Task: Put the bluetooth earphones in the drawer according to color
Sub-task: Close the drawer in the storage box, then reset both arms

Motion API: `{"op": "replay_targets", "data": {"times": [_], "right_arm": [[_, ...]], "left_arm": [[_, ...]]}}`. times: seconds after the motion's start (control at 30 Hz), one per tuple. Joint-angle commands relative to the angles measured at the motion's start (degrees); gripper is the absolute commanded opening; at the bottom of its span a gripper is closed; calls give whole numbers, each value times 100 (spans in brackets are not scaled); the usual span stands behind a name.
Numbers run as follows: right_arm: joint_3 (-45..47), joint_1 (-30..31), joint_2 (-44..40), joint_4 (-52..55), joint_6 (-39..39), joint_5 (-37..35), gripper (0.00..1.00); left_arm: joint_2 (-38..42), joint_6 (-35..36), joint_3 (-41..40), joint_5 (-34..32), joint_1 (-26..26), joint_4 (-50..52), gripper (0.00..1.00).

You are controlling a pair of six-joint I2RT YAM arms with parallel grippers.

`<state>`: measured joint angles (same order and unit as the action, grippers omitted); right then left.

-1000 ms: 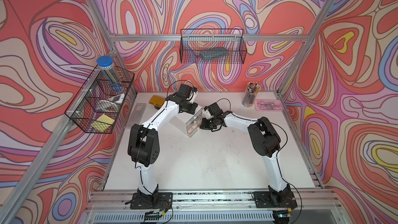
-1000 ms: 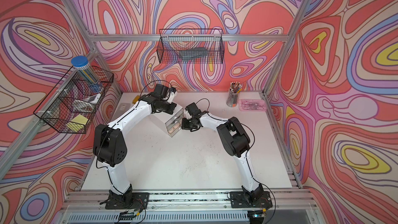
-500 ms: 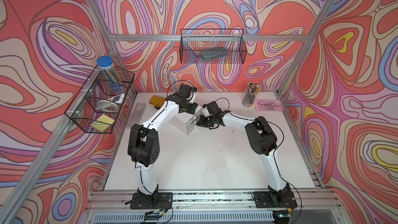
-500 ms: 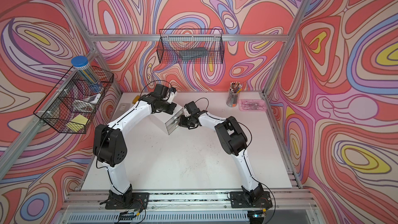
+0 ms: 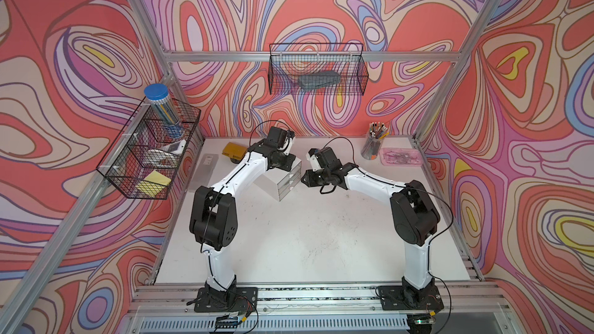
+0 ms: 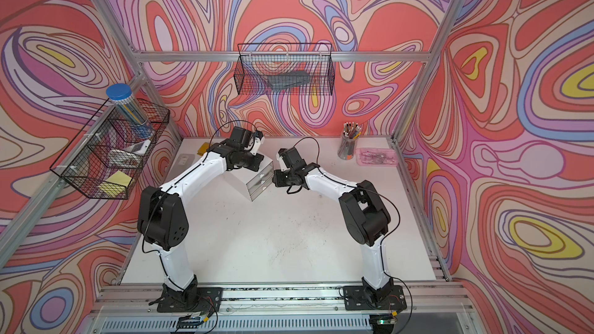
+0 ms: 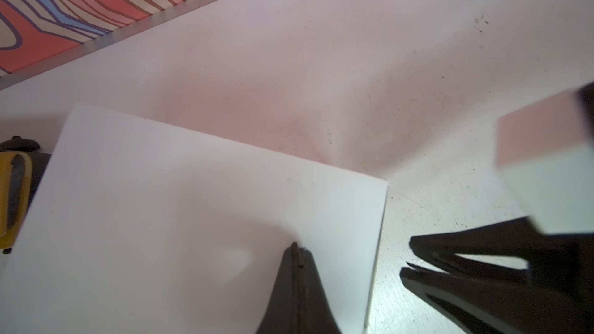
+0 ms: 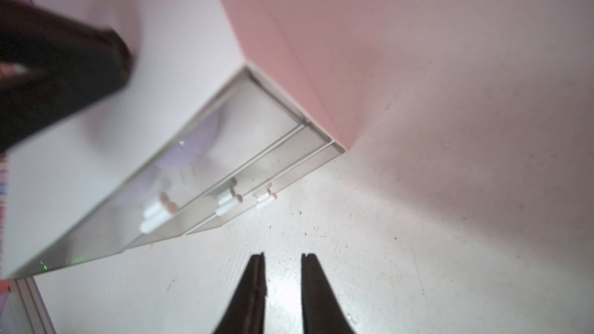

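The drawer (image 5: 283, 179) is a small white cabinet with three clear drawers, all pushed in, standing mid-table at the back in both top views. My left gripper (image 7: 297, 247) is shut and rests on its white top (image 7: 193, 220), holding nothing. My right gripper (image 8: 282, 257) hovers just in front of the drawer fronts (image 8: 244, 155), open by a narrow gap, with only bare table between its fingers. A lavender earphone case (image 8: 193, 142) shows blurred through the top drawer's clear front. No other earphones show.
Left of the cabinet lie a yellow object (image 5: 233, 151) and a frosted flat box (image 5: 205, 168). A pencil cup (image 5: 373, 146) and a pink tray (image 5: 401, 157) stand at the back right. Wire baskets (image 5: 148, 155) hang on the left and back walls.
My right gripper first moved up to the drawer front, then drew back a little and its jaws parted. The left arm has stayed on the cabinet top.
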<state>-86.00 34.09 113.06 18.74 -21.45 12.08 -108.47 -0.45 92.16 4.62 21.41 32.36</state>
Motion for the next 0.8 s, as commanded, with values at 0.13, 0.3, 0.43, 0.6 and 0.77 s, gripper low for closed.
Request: {"op": "replay_targets", "data": {"times": [0.13, 0.3, 0.43, 0.6, 0.77], "right_arm": [[212, -273, -524, 319, 494, -768, 98], [381, -578, -787, 436, 681, -1190, 98], [583, -874, -999, 447, 804, -1620, 98], [1140, -1202, -1392, 29, 1088, -2140, 98], [1753, -1505, -1604, -494, 1371, -2637, 98]], "left_arm": [[97, -278, -1113, -1002, 12, 1190, 0], [1130, -349, -1779, -1427, 5, 216, 62], [1617, -414, -2112, -1835, -5, -192, 99], [2030, -737, -2698, -2774, -10, -861, 99], [2474, -1018, -3659, -3477, -143, -2045, 99]]}}
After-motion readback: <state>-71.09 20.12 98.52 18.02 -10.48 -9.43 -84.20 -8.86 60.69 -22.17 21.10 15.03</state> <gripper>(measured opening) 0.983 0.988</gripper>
